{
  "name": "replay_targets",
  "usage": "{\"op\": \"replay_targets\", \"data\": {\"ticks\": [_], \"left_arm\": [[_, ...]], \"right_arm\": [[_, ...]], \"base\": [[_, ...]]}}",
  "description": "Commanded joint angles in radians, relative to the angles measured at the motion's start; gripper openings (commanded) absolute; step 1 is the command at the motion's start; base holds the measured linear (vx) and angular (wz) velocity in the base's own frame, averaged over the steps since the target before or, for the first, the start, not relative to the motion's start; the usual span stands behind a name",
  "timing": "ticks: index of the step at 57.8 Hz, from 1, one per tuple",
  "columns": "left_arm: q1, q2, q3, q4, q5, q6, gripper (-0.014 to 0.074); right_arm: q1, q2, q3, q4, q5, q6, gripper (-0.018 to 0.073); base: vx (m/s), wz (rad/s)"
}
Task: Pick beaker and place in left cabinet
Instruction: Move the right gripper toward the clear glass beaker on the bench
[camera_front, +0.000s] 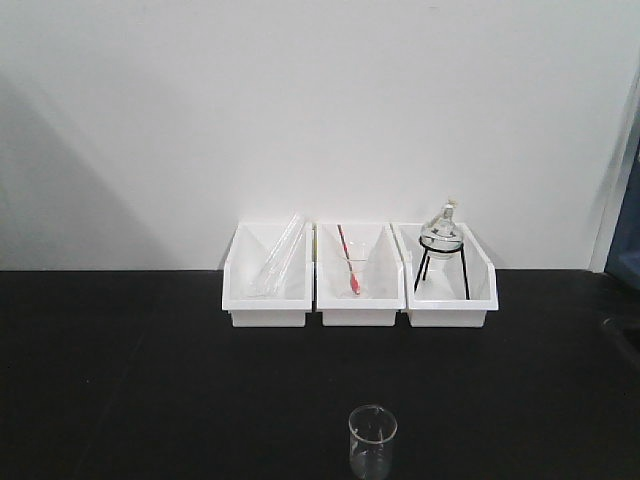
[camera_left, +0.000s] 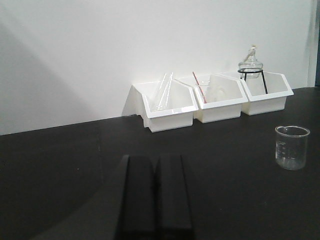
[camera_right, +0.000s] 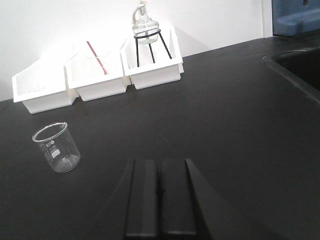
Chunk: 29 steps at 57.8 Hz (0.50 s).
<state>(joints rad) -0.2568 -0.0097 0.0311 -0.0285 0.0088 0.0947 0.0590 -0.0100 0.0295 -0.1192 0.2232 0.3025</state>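
Clear beaker (camera_front: 372, 440) upright, empty, on black worktop (camera_front: 120, 380), out front of three white bins and well apart from them; base cut off by frame edge in front view. In left bin (camera_front: 267, 316): long glass tubes (camera_front: 278, 255), leaning. In middle bin (camera_front: 355, 316): red-tipped rod (camera_front: 347, 258); faint glass beside it, hard to make out. In right bin (camera_front: 450, 316): round flask (camera_front: 441, 232) on black tripod (camera_front: 440, 268). Fingers pressed together, nothing held: left pincer (camera_left: 156, 162), right pincer (camera_right: 160, 165). Far corner, blue thing (camera_right: 295, 15), cut off

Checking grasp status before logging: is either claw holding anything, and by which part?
Nothing is held. The left claw and right claw are shut, empty; the small clear glass beaker stands free on the black tabletop.
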Motion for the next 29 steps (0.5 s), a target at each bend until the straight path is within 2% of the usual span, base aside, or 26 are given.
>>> {"op": "replay_targets", "data": {"ticks": [1, 19, 25, 29], "left_arm": [[-0.004, -0.019, 0.016, -0.008, -0.084, -0.004, 0.0001], [-0.004, -0.019, 0.016, -0.008, -0.084, -0.004, 0.0001], [-0.004, -0.019, 0.016, -0.008, -0.084, -0.004, 0.0001], [-0.004, -0.019, 0.016, -0.008, -0.084, -0.004, 0.0001]], "right_arm": [[-0.007, -0.015, 0.007, -0.012, -0.081, -0.002, -0.0008], [-0.007, -0.015, 0.006, -0.014, -0.109, -0.002, -0.0008], [-0.007, -0.015, 0.005, -0.017, -0.214, -0.002, -0.0008], [-0.007, -0.015, -0.004, -0.021, -0.346, -0.004, -0.0008]], "base": [[0.0, 0.0], [0.0, 0.0], [0.0, 0.0], [0.0, 0.0]]}}
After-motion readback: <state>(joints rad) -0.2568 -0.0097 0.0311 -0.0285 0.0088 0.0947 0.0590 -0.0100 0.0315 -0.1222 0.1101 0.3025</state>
